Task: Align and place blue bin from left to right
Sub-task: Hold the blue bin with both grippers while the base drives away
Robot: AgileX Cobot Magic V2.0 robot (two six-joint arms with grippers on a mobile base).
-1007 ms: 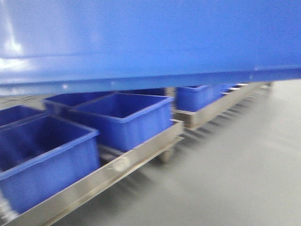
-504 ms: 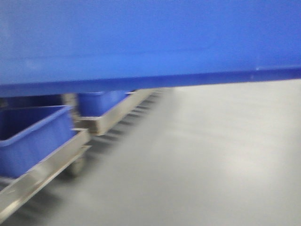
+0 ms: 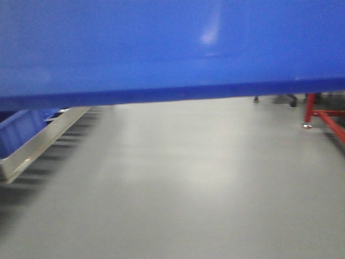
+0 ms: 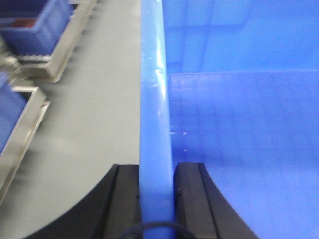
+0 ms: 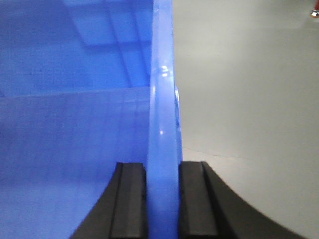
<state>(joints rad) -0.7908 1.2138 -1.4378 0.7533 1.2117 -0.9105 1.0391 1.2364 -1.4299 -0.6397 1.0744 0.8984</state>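
The left gripper (image 4: 156, 170) is clamped on the left rim of the blue bin (image 4: 239, 149). One black finger (image 4: 122, 199) sits outside the wall and the other sits inside, and both press on the rim. To the left of that rim there is a strip of bare grey floor (image 4: 99, 99). Past the strip stand two metal racks (image 4: 27, 124), one near and one farther up. Each holds a smaller, darker blue tub (image 4: 40, 25). The racks are well apart from the bin's left wall.

The bin is held between the two grippers, right in front of the robot. In the front view its wall fills the whole top part from side to side. Its lower edge runs straight across, a little higher on the right. Under that edge the floor is open in the middle. Only the end of one rack with a tub shows at the far left. At the far right stands a red frame (image 3: 318, 114), with some dark feet (image 3: 285, 99) beside it. They are too blurry to name.

The right gripper (image 5: 163, 168) is clamped on the right rim in the same way, with one black finger on each side of the wall. To the right of that rim the floor is open.
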